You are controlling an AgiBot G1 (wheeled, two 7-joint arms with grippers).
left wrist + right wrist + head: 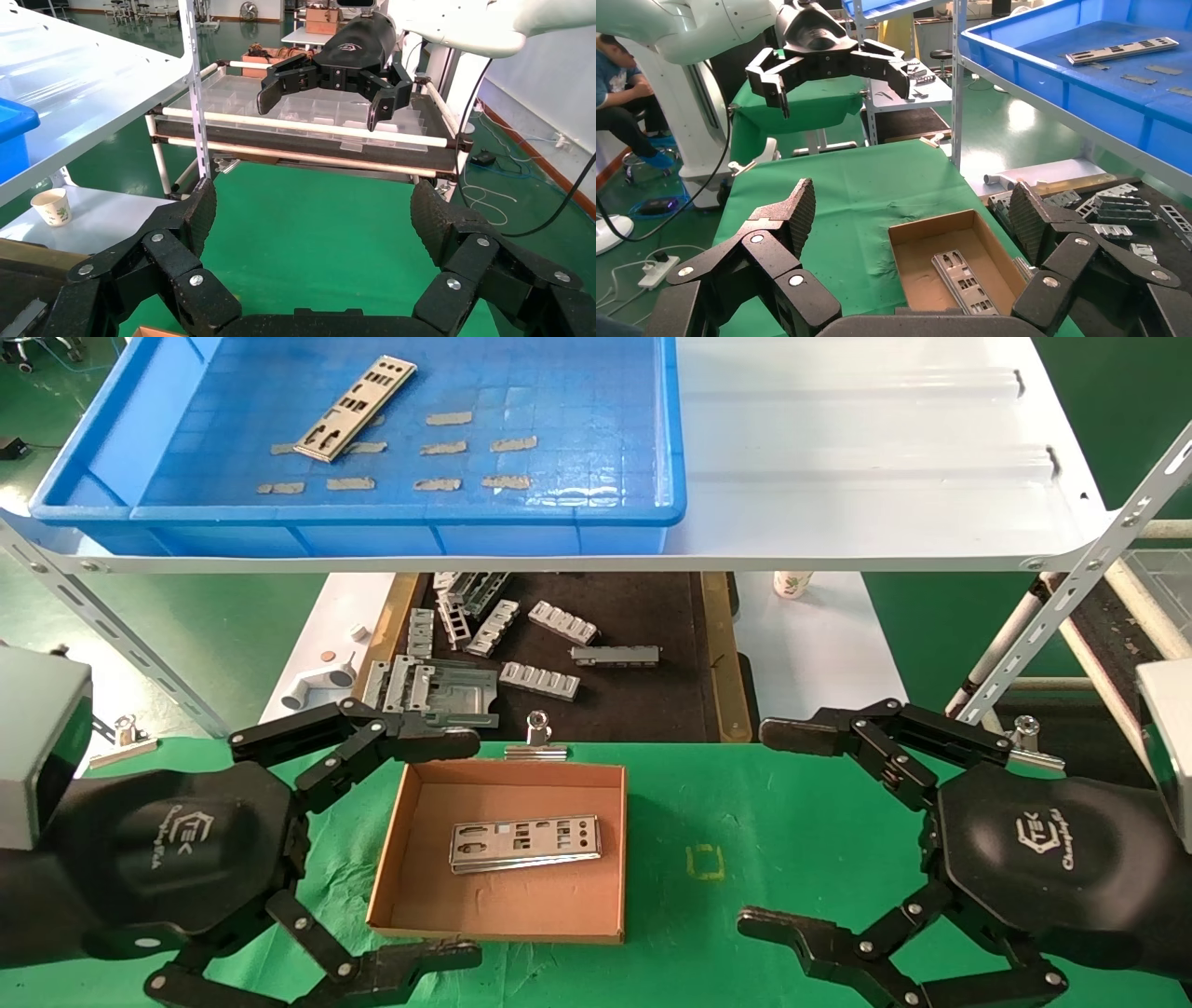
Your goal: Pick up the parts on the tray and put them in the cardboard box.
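One silver punched plate lies at the back left of the blue tray on the upper shelf; it also shows in the right wrist view as the plate. The cardboard box sits on the green cloth and holds stacked silver plates, seen too in the box as plates. My left gripper hangs open just left of the box, nothing between its fingers. My right gripper is open and empty over the cloth to the box's right.
A black mat with tan wooden edges below the shelf carries several grey ribbed brackets. A binder clip pins the cloth behind the box. Slanted shelf struts rise at both sides. A paper cup stands on the white table.
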